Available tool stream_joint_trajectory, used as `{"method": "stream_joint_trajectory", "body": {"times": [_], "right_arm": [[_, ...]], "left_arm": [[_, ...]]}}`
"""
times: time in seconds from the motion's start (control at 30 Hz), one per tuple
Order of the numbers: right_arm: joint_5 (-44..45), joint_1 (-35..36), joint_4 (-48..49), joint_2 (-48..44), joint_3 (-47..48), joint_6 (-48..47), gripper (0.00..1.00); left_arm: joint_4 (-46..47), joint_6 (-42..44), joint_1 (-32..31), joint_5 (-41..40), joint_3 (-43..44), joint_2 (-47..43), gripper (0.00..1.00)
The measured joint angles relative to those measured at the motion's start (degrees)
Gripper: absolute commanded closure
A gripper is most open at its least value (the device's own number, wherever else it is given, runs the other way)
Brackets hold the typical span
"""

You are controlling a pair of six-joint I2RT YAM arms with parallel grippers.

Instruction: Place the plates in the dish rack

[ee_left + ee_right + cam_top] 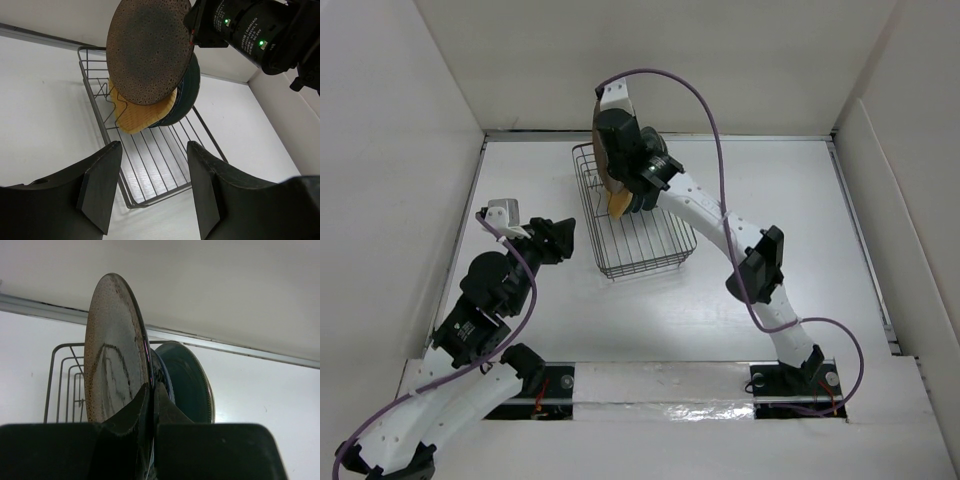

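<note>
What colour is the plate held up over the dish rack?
The plate is speckled brown, darker at its centre; the left wrist view shows it best.

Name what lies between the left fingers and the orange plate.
A bare strip of table, then the dish rack's empty wire floor; the left wrist view shows it.

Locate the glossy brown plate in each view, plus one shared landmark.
Top external: glossy brown plate edge-on, upper centre, at the far end of the dish rack.
Left wrist: top centre, speckled face toward the camera.
Right wrist: left of centre, upright in the right pincer.
Shared landmark: the dish rack.
</note>
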Motion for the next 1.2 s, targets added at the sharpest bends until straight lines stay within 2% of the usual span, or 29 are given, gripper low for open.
{"method": "stream_joint_trajectory", "body": {"times": [0.17,0.33,1.1,1.2], "right_arm": [[3.91,1.77,5.11,1.29,0.02,-6.19,1.0],[4.96,2.58,6.16,2.01,-0.26,-8.48,1.0],[5.33,4.35,7.72,4.35,-5.53,-2.43,1.0],[5.92,4.44,9.68,4.15,-8.04,0.79,0.87]], "left_arm": [[0.02,0.0,-0.66,0.0,0.0,0.07,0.49],[0.0,0.02,-0.7,0.0,0.0,0.24,0.49],[0.0,0.02,-0.7,0.0,0.0,0.26,0.49],[0.0,0.02,-0.7,0.04,0.0,0.28,0.5]]}}
